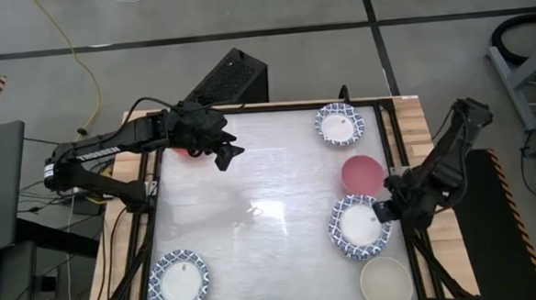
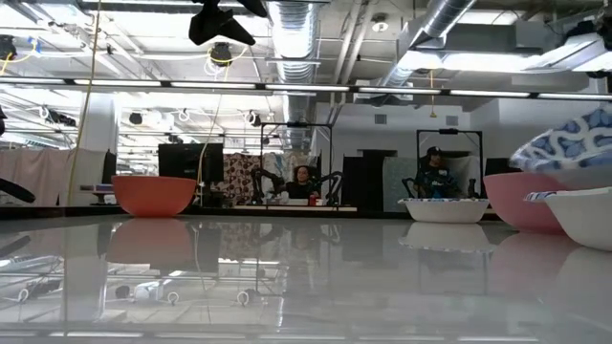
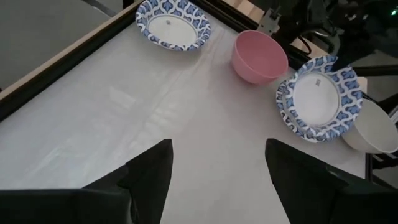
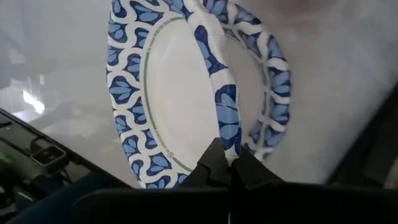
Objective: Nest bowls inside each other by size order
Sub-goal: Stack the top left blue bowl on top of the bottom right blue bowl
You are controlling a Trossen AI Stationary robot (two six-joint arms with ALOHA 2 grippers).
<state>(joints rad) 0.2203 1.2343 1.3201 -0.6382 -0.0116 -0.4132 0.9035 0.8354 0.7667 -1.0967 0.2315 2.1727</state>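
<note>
My right gripper (image 1: pixel 384 210) is shut on a white bowl with a blue patterned rim (image 1: pixel 357 226) at the table's right side. A second patterned rim (image 3: pixel 288 119) shows just beneath it. The pink bowl (image 1: pixel 362 173) stands just beyond it and the cream bowl (image 1: pixel 386 282) at the near right corner. Other blue-rimmed bowls sit at the far right (image 1: pixel 340 125) and near left (image 1: pixel 178 281). The red bowl (image 1: pixel 187 152) stands at the far left, partly under my left arm. My left gripper (image 1: pixel 230 157) hangs open above the table there, touching nothing. My right gripper pinches the blue-rimmed bowl's rim (image 4: pixel 227 140) between its two fingers, at the bowl's right-hand edge. The fingers come slanting down from the table's right side. The bowl sits tilted, and its held side (image 2: pixel 564 148) is raised above the pink and cream bowls.
A black frame (image 1: pixel 392 143) runs along the table's edges. The wide middle of the white table top (image 1: pixel 271 214) holds nothing. People and equipment show in the room beyond the far edge.
</note>
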